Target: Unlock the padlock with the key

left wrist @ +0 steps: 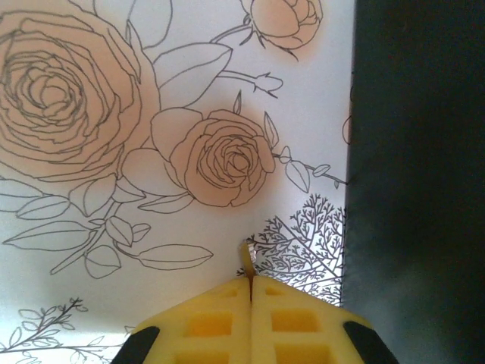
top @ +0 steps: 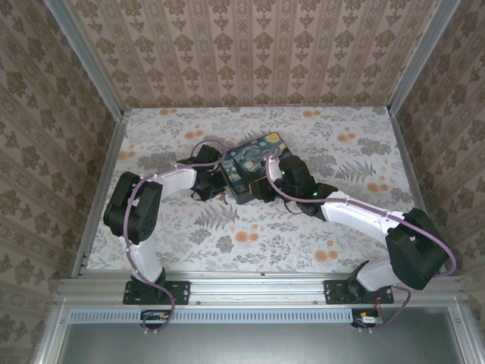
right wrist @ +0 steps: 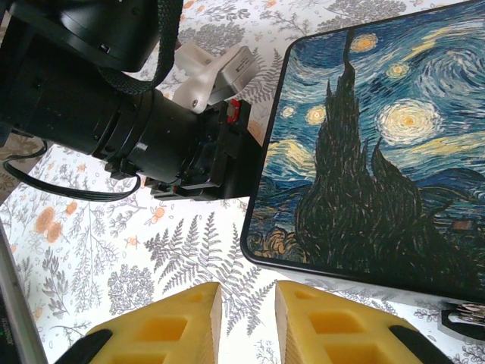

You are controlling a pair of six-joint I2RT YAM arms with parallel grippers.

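In the overhead view the left arm (top: 135, 206) bends up from the lower left across the flowered cloth (top: 250, 236) and ends against the left side of the box (top: 254, 168) near mid-frame. In its wrist view, the left gripper (left wrist: 251, 282) sits at the bottom centre. Its yellow jaws are pressed together on the key (left wrist: 247, 256), and only a thin metal sliver pokes out above the tips. The key hangs over the cloth just left of the box's dark wall, which fills the right side of that frame. I cannot tell whether the key touches the cloth.

The box carries a blue and yellow swirled lid. From its right side the right arm (top: 379, 224) runs down to the lower right of the overhead frame. In its wrist view, the right gripper (right wrist: 247, 315) is at the bottom centre. Its jaws are parted with nothing between them, just short of the lid's near edge. At the lower right corner of that view is a small dark and metal thing, apparently the padlock (right wrist: 464, 315). It hangs on the near side of the box and is cut off by the frame edge.
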